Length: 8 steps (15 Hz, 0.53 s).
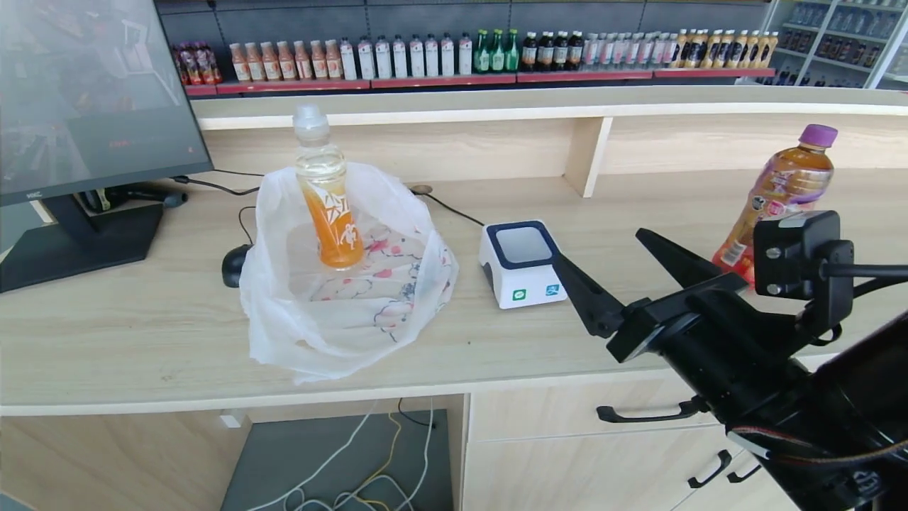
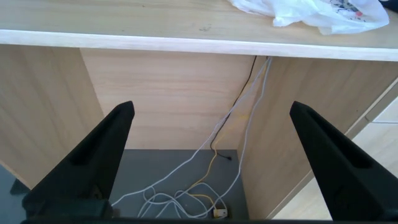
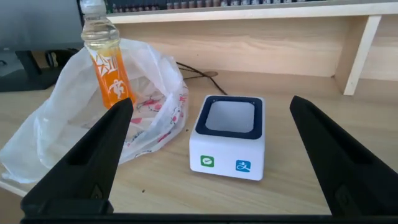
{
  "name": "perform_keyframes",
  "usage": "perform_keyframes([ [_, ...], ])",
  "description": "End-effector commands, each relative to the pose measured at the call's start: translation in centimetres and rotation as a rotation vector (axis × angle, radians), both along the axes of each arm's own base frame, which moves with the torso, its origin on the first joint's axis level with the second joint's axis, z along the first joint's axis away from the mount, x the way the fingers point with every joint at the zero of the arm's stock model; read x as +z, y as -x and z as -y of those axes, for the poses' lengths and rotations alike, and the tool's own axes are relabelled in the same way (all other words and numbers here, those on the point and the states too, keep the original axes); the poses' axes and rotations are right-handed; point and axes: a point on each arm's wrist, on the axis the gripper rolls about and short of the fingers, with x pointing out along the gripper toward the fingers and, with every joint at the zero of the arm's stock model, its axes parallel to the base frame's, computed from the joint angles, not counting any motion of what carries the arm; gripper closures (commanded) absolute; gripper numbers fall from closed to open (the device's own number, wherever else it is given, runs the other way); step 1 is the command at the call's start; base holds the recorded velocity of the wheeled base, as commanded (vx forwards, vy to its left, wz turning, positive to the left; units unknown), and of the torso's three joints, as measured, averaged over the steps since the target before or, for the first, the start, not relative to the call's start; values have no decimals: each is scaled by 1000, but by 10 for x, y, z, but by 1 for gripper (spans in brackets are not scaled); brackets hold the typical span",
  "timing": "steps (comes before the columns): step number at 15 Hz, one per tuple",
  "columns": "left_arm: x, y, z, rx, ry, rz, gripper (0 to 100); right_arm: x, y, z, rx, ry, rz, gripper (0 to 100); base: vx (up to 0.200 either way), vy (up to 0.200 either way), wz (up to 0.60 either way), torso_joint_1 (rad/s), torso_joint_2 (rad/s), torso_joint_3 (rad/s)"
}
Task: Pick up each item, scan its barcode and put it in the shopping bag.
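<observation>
An orange drink bottle [image 1: 326,191] [image 3: 109,59] stands upright inside the white plastic shopping bag [image 1: 340,284] [image 3: 68,130] [image 2: 317,14] on the counter. To its right sits the white barcode scanner [image 1: 520,262] [image 3: 227,137] with a dark-framed pale window on top. A brown tea bottle [image 1: 780,199] with a purple cap stands at the far right. My right gripper [image 1: 624,270] [image 3: 211,168] hovers open and holds nothing, between the scanner and the tea bottle, pointing at the scanner. My left gripper [image 2: 211,168] is open in front of the counter edge, facing the knee space.
A monitor [image 1: 85,92] on its stand [image 1: 78,241] fills the back left, with a black mouse [image 1: 234,264] beside the bag. A raised wooden ledge [image 1: 553,106] runs behind the counter. Cables [image 2: 211,186] lie on the floor under the counter; drawers [image 1: 589,419] sit below right.
</observation>
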Motion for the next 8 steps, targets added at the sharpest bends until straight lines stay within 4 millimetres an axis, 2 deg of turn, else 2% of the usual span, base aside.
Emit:
perform_keyframes([
  [1, 0, 0, 0, 1, 0, 1, 0, -4, -5, -5, 0, 9, -9, 0, 0, -200, 0, 2, 7, 2],
  [8, 0, 0, 0, 1, 0, 1, 0, -4, -4, -4, 0, 9, -9, 0, 0, -200, 0, 4, 3, 2],
])
